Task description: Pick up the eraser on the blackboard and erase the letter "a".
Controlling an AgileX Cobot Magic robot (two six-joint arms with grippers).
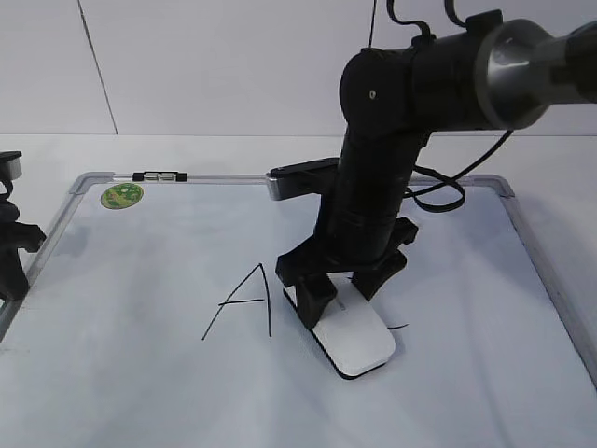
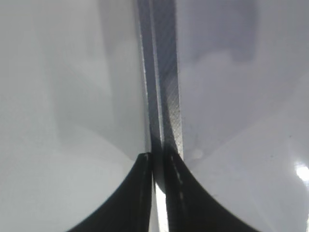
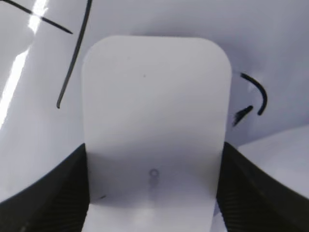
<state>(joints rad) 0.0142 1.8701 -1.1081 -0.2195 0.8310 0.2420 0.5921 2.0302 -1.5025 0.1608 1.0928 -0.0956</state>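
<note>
The white eraser (image 1: 359,341) lies flat on the blackboard (image 1: 140,383), right of the middle. My right gripper (image 1: 340,294) is shut on its far end, one finger on each long side. In the right wrist view the eraser (image 3: 154,106) fills the space between the jaws (image 3: 153,164). It covers most of the letter "a"; only a curved black stroke (image 3: 256,96) shows at its right side, and a short tail (image 1: 398,327) shows in the exterior view. My left gripper (image 1: 11,271) is at the board's left edge, its jaws (image 2: 157,164) shut on the grey frame (image 2: 166,96).
A capital "A" (image 1: 244,301) is drawn just left of the eraser; its strokes (image 3: 72,63) show in the right wrist view. A round green sticker (image 1: 121,195) sits at the board's far left corner. The board's frame (image 1: 550,271) runs along the right.
</note>
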